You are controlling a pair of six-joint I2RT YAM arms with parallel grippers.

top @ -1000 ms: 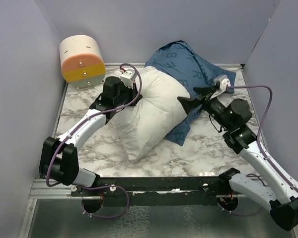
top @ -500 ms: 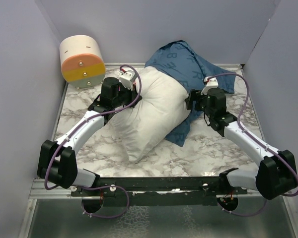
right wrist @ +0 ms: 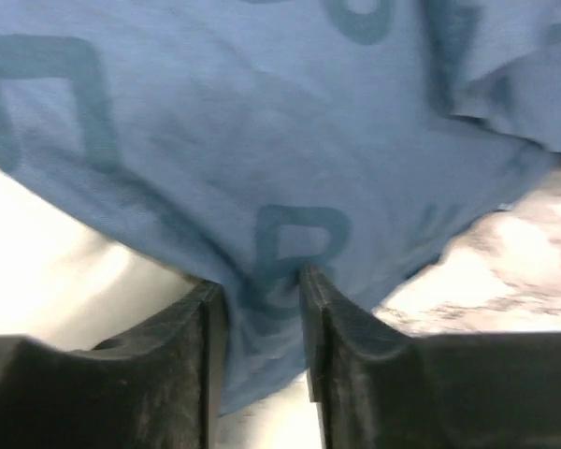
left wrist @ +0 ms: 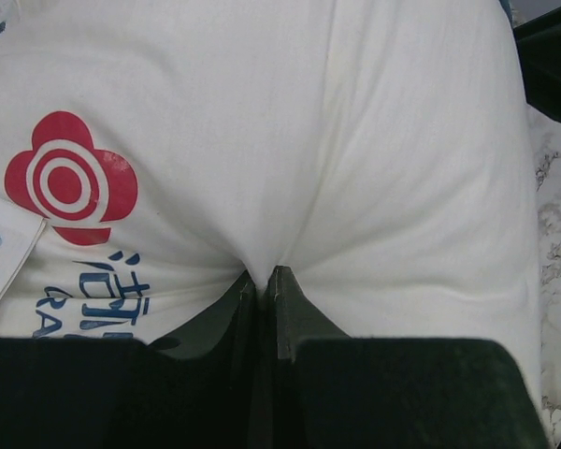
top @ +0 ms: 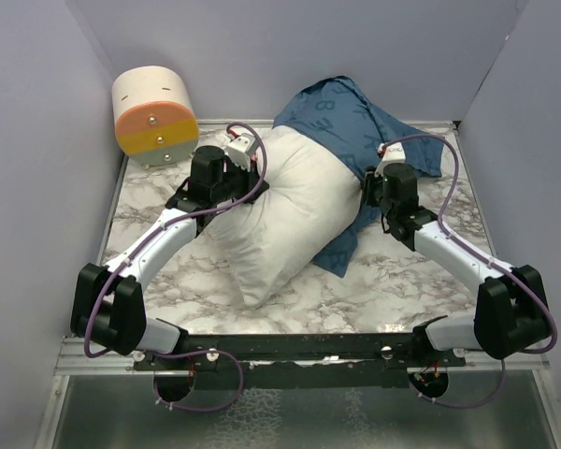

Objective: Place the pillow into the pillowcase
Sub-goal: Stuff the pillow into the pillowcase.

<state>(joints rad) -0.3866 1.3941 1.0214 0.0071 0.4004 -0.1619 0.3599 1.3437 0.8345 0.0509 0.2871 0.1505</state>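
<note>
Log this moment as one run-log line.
left end effector: shut on pillow | right end effector: part-open astride pillowcase fabric | pillow: far end under pillowcase

Marble table, cream-and-orange drum — back-left

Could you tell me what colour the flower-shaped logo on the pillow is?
The logo is red with white rings, clearest in the left wrist view.

left gripper pinched tight, right gripper jaws half closed
</note>
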